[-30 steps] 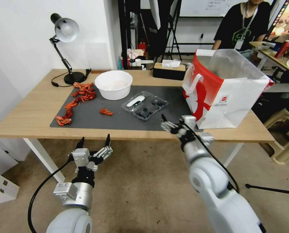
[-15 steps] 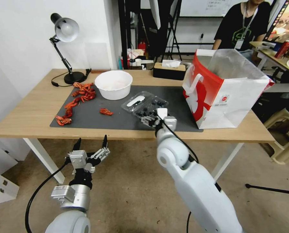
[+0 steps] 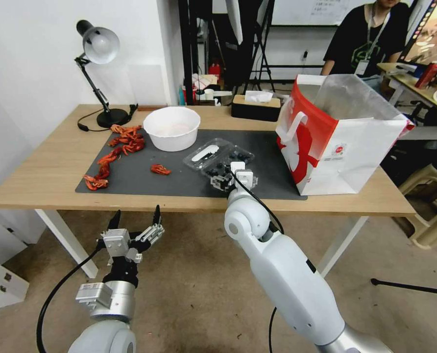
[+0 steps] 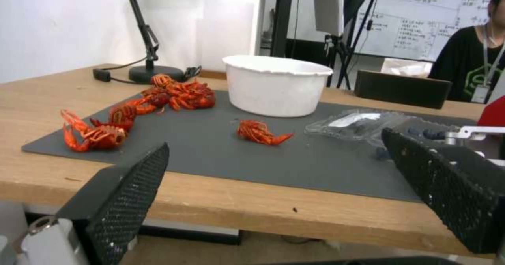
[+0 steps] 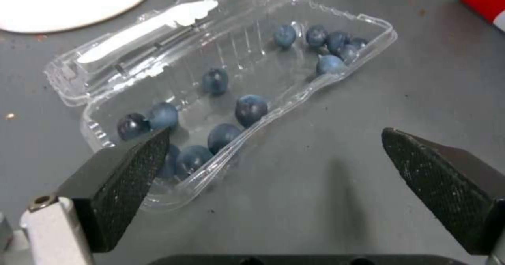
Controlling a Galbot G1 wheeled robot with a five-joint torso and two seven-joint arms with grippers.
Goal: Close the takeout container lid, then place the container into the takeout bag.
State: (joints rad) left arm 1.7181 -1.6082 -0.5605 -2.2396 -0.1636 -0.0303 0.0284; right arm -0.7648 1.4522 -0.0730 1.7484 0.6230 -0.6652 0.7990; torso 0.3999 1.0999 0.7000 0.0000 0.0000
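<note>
Hovering just above the grey mat [image 3: 145, 184], the right gripper [image 5: 274, 154] had its two black fingers spread wide, holding nothing, with the near long edge of the takeout container [image 5: 231, 99] under and between them. In the head view that gripper [image 3: 227, 179] sat at the 6 o'clock side of the container [image 3: 218, 159], which lay open on the mat near its centre. Loose blueberries [image 5: 250, 109] were scattered in the clear tray. The lid [image 5: 142, 44], with its white oblong label, was folded back flat on the mat at the tray's 10 o'clock, towards the white bowl [image 3: 172, 128]. The takeout bag [image 3: 343, 135] stood upright and open at the container's 3 o'clock, well apart from it. Red crayfish [image 3: 118, 149] lay on the mat at its 9 o'clock. The left gripper [image 3: 135, 226] was held in front of the wooden table's [image 3: 42, 171] front edge, higher than its top, fingers apart and empty.
</note>
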